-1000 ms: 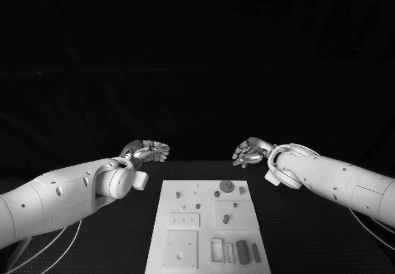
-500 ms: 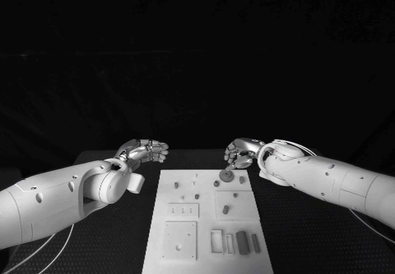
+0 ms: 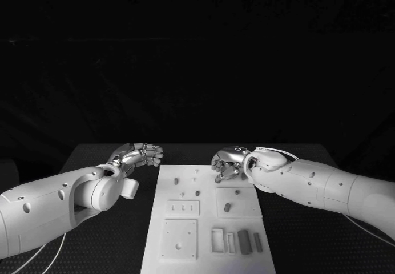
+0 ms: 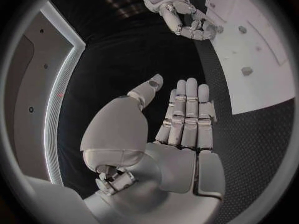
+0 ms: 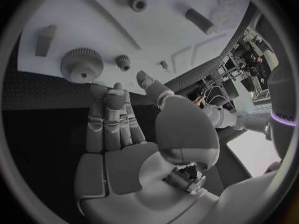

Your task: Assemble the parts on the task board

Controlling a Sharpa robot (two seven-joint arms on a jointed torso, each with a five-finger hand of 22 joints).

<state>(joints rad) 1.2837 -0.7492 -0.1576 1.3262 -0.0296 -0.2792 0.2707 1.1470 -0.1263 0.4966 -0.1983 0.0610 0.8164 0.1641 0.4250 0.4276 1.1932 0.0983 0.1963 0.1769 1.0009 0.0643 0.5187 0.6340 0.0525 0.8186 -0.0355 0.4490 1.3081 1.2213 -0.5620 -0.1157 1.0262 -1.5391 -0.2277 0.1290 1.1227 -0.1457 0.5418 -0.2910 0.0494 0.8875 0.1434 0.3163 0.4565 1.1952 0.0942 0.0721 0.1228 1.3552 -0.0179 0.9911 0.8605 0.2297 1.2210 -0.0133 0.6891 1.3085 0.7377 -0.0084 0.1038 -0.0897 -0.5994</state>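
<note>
Where task board (image 3: 206,228) ends, gear (image 5: 81,64) just beyond right hand (image 5: 118,119).

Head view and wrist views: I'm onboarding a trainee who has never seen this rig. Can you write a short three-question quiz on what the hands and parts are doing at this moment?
1. True or false: the left hand holds a part.
2. Which hand is nearer the gear? A) left hand B) right hand C) both equally near
3. Fill in: the gear lies on the white ___.

Key: 1 false, its fingers are stretched out with nothing in them. 2 B. 3 task board.
</note>
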